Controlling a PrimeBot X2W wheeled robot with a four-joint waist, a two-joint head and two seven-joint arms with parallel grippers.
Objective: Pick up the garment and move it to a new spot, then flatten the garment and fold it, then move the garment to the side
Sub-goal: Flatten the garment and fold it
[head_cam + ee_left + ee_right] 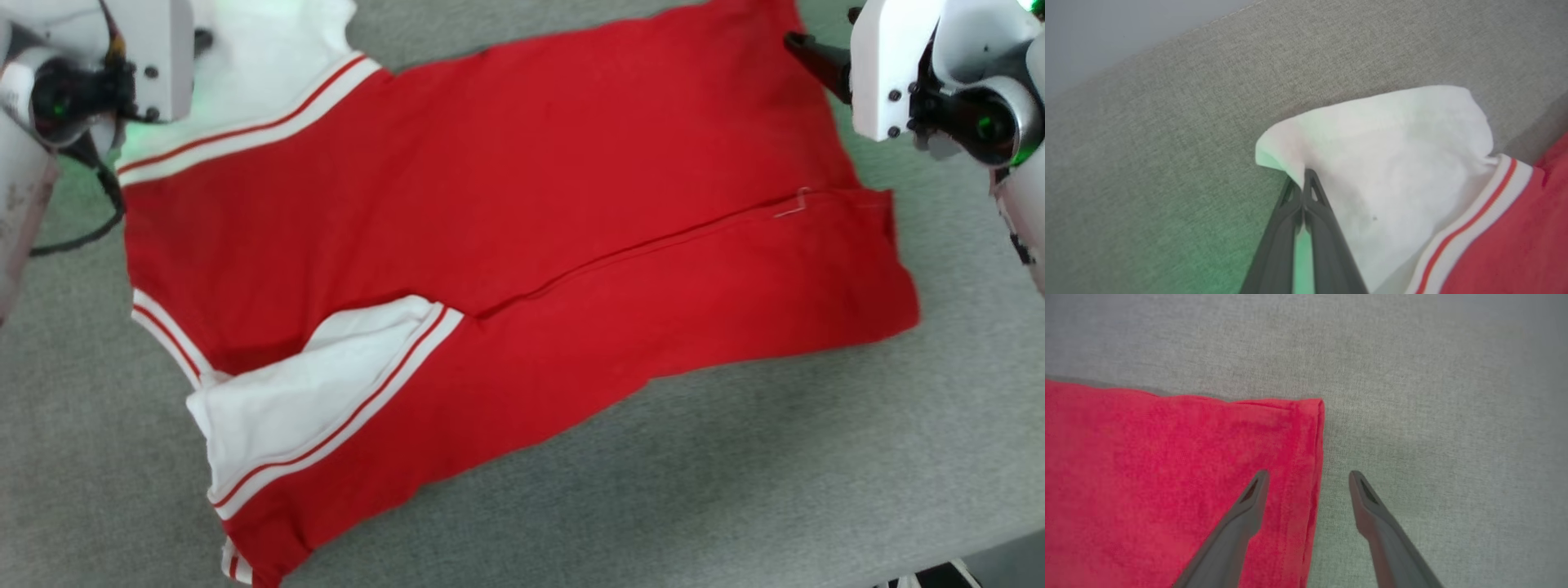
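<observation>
The red jersey (506, 212) lies spread on the grey table, its near long edge folded over onto the body. One white sleeve (294, 408) lies on top at the lower left, the other white sleeve (1384, 163) sticks out at the far left corner. No lettering shows. My left gripper (1303, 175) is shut on the edge of that far sleeve. My right gripper (1308, 475) is open, straddling the jersey's hem (1316, 457) near its far corner, one finger over the cloth and one over bare table. One dark finger (816, 59) of it pokes out by the cloth in the head view.
The grey fabric-covered table (735, 490) has bare room in front of and to the right of the jersey. Its front right edge (939, 563) shows at the bottom corner. A black cable (90, 233) hangs by my left arm.
</observation>
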